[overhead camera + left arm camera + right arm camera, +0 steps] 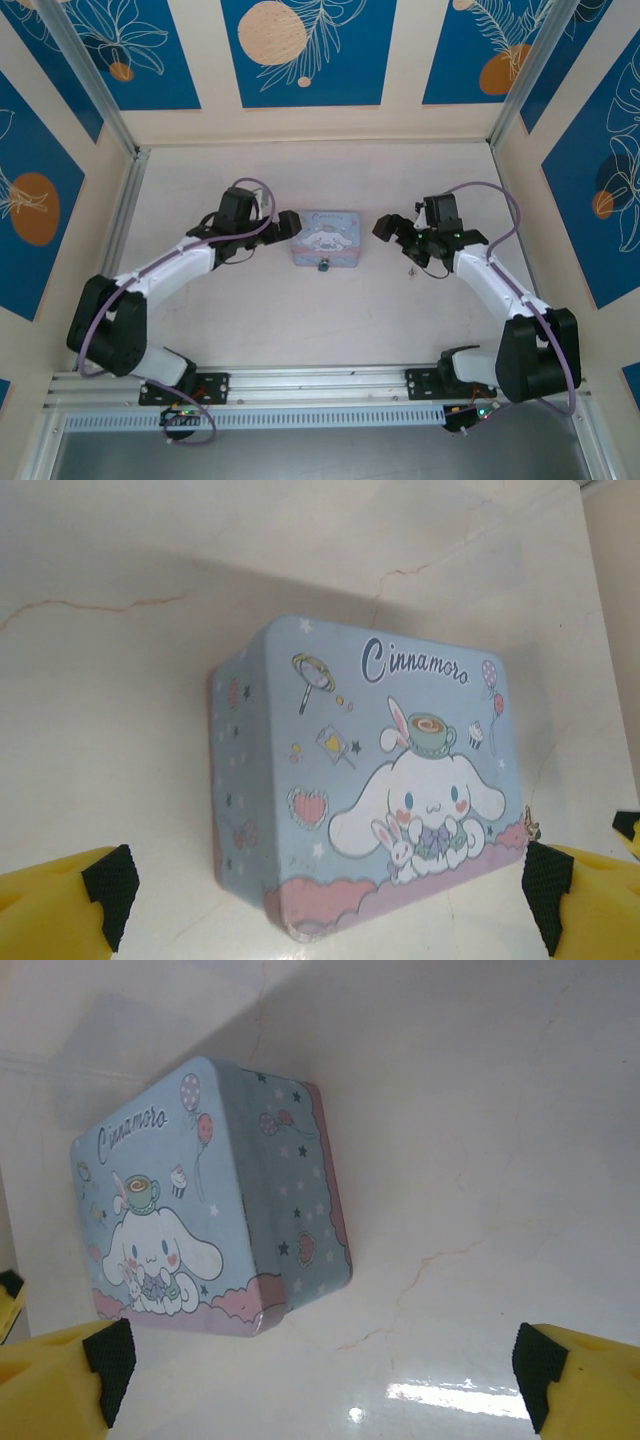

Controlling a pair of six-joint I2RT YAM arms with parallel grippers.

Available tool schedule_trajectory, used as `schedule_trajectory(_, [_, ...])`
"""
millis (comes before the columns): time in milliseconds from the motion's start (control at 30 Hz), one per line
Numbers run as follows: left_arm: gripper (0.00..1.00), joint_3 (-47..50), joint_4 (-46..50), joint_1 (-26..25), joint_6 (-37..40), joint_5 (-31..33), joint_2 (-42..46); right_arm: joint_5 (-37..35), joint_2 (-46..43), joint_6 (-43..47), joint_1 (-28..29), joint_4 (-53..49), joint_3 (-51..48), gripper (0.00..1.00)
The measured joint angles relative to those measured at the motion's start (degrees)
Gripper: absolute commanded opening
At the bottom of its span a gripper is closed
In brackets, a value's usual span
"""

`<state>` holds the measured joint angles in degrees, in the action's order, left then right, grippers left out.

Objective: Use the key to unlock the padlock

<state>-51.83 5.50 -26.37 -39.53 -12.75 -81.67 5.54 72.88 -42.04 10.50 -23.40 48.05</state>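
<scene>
The pale blue cartoon tin [326,237] stands mid-table. The tiny dark teal padlock [324,265] hangs at the middle of its near side; a small metal bit of the key [532,828] peeks past the tin's edge in the left wrist view. My left gripper [288,223] is open just left of the tin, and between its yellow fingers [60,905] is nothing. My right gripper [386,228] is open a little right of the tin [200,1200], nothing between its fingers [580,1385]. A tiny thin speck [411,267], perhaps the key, lies by the right arm.
Pale marbled tabletop [300,320] surrounds the tin. Aluminium frame posts [120,200] and blue-patterned walls [310,50] enclose the workspace on the left, right and back. A metal rail [320,380] runs along the near edge between the arm bases.
</scene>
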Motion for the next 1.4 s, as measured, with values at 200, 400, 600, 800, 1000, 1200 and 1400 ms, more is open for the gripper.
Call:
schedule_trajectory(200, [1.00, 7.54, 0.04, -0.02, -3.58, 1.11, 8.15, -5.73, 2.25, -1.01, -1.86, -6.97, 2.23, 0.81])
schedule_trajectory(400, [1.00, 9.46, 0.57, -0.90, -5.60, 0.85, 9.92, -9.73, 7.41, 1.27, -5.25, -11.26, 2.32, 0.62])
schedule_trajectory(600, [1.00, 9.35, 2.21, -1.49, -5.55, 0.44, 9.75, -12.28, 15.02, 4.74, -5.25, -12.92, 3.26, 0.59])
schedule_trajectory(800, [1.00, 9.14, 2.47, -2.86, -5.53, -0.11, 7.50, -13.99, 17.64, 6.67, -5.29, -13.09, 3.28, 0.58])
schedule_trajectory(1000, [1.00, 8.90, 2.67, -4.63, -5.55, -0.28, 5.81, -14.58, 19.85, 8.04, -5.66, -12.46, 3.28, 0.48])
schedule_trajectory(1200, [1.00, 7.69, 2.73, -6.32, -5.55, -0.26, 4.61, -15.23, 20.31, 9.16, -6.27, -13.29, 3.32, 0.19])
schedule_trajectory(1400, [1.00, 7.10, 2.71, -7.54, -5.57, -0.22, 3.69, -12.83, 18.45, 8.83, -5.44, -10.47, 2.10, 0.00])
